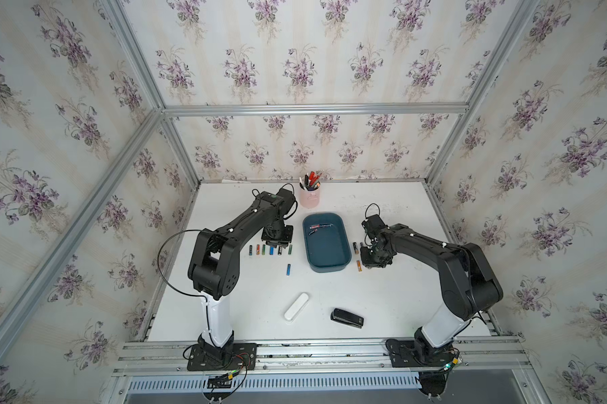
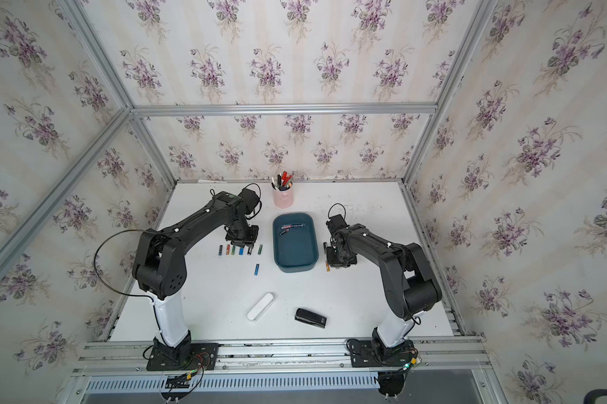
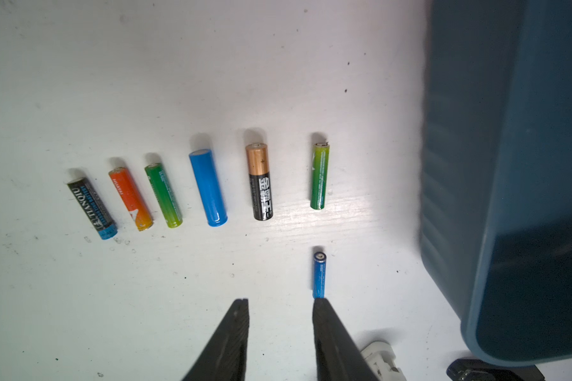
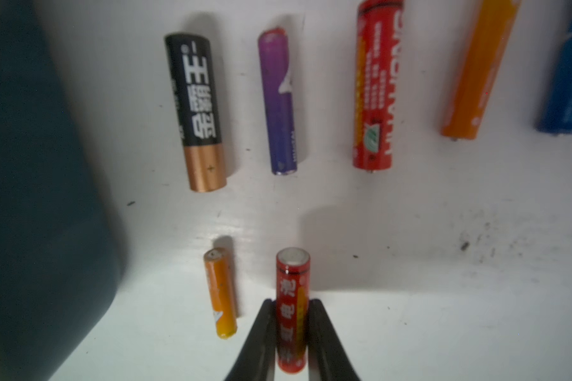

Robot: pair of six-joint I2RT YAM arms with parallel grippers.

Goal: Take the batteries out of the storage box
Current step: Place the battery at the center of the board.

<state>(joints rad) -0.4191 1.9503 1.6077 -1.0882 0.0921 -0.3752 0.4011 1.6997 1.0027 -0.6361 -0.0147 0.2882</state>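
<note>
The storage box (image 1: 326, 250) is a dark teal tray in mid-table, also seen in the left wrist view (image 3: 509, 165) and the right wrist view (image 4: 30, 198). A few batteries (image 1: 318, 227) lie at its far end. Left of the box, several batteries (image 3: 208, 188) lie in a row, with a small blue one (image 3: 319, 273) apart from them. My left gripper (image 3: 279, 301) hangs open above the table with nothing between its fingers. Right of the box lie more batteries (image 4: 278, 102) and a small orange one (image 4: 220, 293). My right gripper (image 4: 292, 301) is shut on a red battery (image 4: 293, 280) close to the table.
A pink pen cup (image 1: 309, 199) stands behind the box near the left arm's wrist. A white oblong case (image 1: 296, 306) and a black stapler (image 1: 347, 317) lie toward the front edge. Metal frame rails border the table on all sides.
</note>
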